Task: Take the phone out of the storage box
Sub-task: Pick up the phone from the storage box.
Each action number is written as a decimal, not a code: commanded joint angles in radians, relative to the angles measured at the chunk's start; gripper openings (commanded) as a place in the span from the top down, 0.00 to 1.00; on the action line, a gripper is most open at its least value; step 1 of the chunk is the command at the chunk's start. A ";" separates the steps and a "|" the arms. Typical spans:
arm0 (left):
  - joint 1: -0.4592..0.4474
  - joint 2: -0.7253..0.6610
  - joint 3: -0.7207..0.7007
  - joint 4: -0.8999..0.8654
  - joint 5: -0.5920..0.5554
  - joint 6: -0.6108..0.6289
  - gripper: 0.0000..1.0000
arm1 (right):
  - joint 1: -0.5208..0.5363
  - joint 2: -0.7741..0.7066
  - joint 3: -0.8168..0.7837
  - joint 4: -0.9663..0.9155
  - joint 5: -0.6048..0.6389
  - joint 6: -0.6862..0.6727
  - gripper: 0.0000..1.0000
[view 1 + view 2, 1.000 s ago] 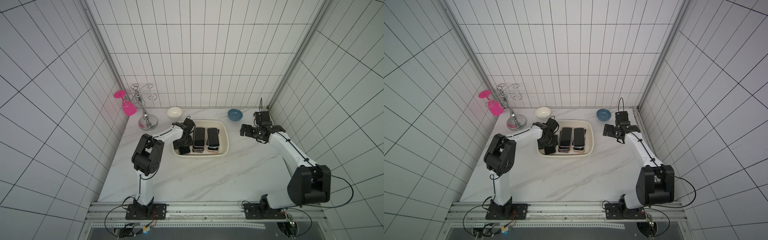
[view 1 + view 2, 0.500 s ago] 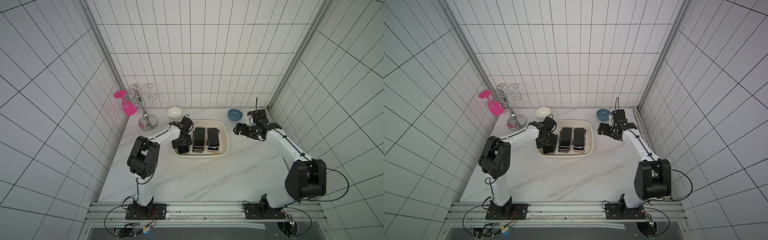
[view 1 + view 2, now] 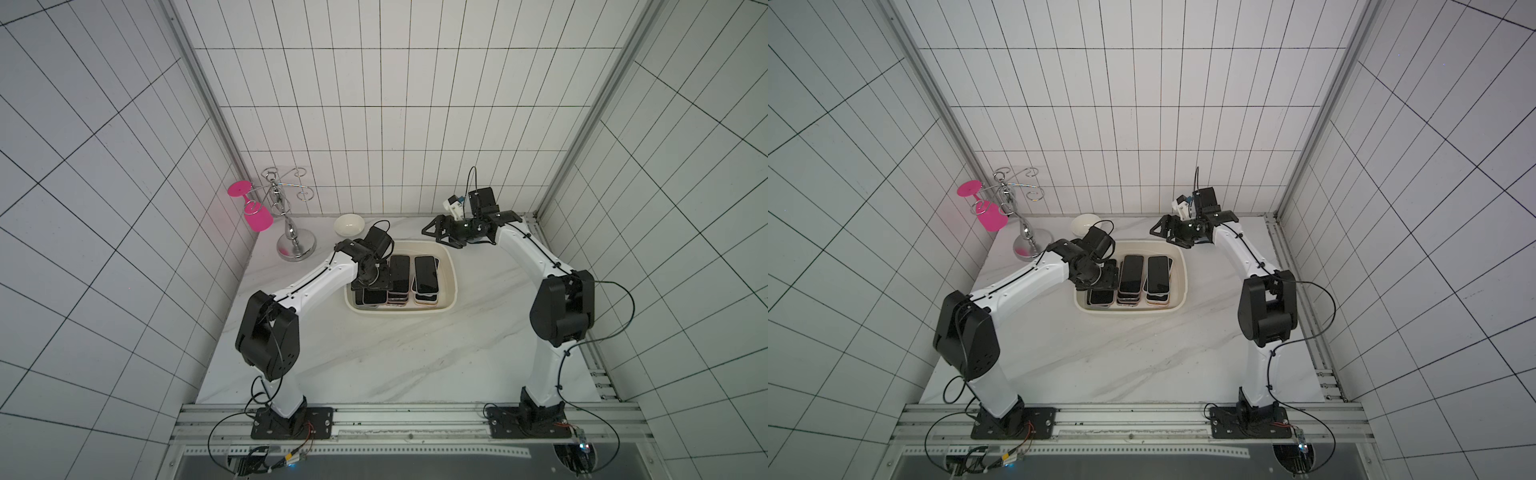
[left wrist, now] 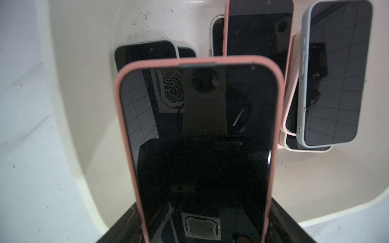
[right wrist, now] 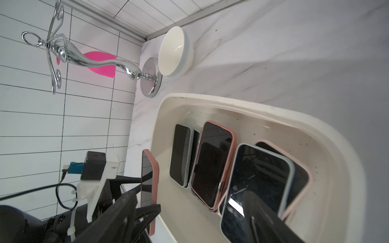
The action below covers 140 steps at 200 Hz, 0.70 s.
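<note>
Your left gripper (image 3: 371,284) kept the pink phone (image 4: 197,147) pinched over the box (image 3: 456,289) while your right gripper (image 3: 432,232), jaws spread, came nearer, so a handover seemed likely.

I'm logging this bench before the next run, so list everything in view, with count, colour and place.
table: one, white marble, under everything
box: one, cream, middle-back of the table
phones: several, count unclear, dark screens, three stacks in the box
pink phone: one, pink case, held over the box's left end
bowl: one, white, behind the box
rack: one, chrome, back left corner
glass: one, pink, hanging on the rack
left gripper: black, shut on the pink phone
right gripper: black, open, near the box's back right corner
</note>
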 commanded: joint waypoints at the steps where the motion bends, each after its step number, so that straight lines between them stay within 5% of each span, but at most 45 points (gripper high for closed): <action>1: -0.025 -0.048 0.002 0.019 0.025 0.049 0.55 | 0.045 0.064 0.067 -0.052 -0.061 0.019 0.24; 140: -0.058 -0.071 -0.018 0.071 0.068 0.060 0.56 | 0.174 0.149 -0.053 0.038 -0.183 0.025 0.43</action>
